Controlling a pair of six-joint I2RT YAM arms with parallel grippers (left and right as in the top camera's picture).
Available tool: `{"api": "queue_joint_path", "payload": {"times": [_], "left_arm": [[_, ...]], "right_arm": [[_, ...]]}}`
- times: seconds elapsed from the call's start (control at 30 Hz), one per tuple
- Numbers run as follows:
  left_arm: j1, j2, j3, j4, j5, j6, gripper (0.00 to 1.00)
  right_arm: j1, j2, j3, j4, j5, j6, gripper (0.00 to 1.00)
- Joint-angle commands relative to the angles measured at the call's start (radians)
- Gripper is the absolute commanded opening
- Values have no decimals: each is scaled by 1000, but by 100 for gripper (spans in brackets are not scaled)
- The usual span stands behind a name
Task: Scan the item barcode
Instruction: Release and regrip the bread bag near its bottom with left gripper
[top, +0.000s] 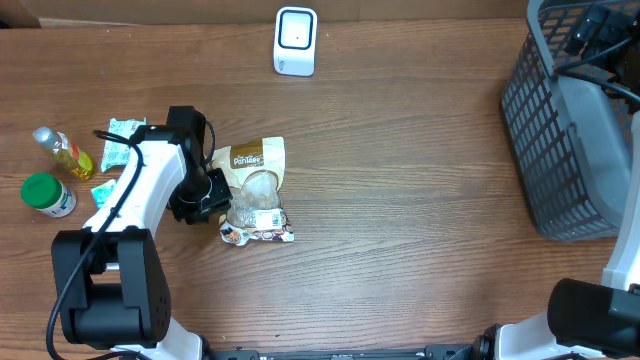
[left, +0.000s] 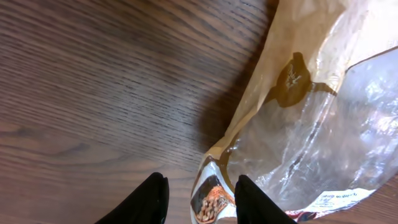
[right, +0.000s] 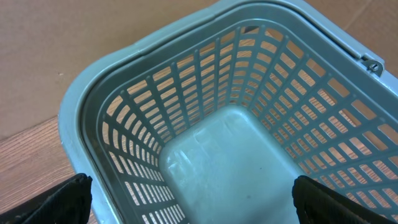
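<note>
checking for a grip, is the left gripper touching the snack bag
Cannot tell. Left wrist view: snack bag corner sits between left gripper fingers, clear of one, overlapping the other.

White left arm (top: 143, 182), black end effector (left: 201, 186)

A grey basket (top: 540, 130) stood at the bench's (top: 400, 200) right side. A yellow bottle (top: 65, 152), a green-lidded jar (top: 47, 195) and small packets (top: 120, 145) sat on the left.

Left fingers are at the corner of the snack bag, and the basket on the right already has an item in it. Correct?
Not quite. The basket is empty: the right wrist view shows its bare floor. The left fingers are at the corner of the snack bag, as you said.
</note>
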Motion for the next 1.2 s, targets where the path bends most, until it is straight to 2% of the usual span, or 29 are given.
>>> {"api": "queue_joint_path", "payload": {"times": [0.0,0.2,0.3,0.4,0.47,0.57,0.63,0.7,0.87,0.97,1.03,1.17], "left_arm": [[-23,5,-9,6,89,2,36],[-89,6,-20,50,196,0,45],[-128,6,-26,77,300,5,48],[-167,6,-26,134,428,34,44],[-179,5,-18,171,453,61,40],[-159,2,21,152,413,64,33],[-124,-5,62,116,385,85,13],[-91,-14,94,77,356,103,4],[-32,-32,113,-42,109,72,4],[-36,-31,82,-119,-126,-30,5],[-45,-31,49,-136,-210,-84,4],[-65,-30,-45,-81,-229,-113,5]], "right_arm": [[0,-10,18,4,10,3,100],[0,-10,18,4,10,4,100],[0,-10,18,4,10,4,100],[0,-10,18,4,10,4,100],[0,-10,18,4,10,3,100],[0,-10,18,4,10,4,100],[0,-10,18,4,10,4,100],[0,-10,18,4,10,4,100],[0,-10,18,4,10,4,100],[0,-10,18,4,10,4,100],[0,-10,18,4,10,4,100],[0,-10,18,4,10,4,100]]}}
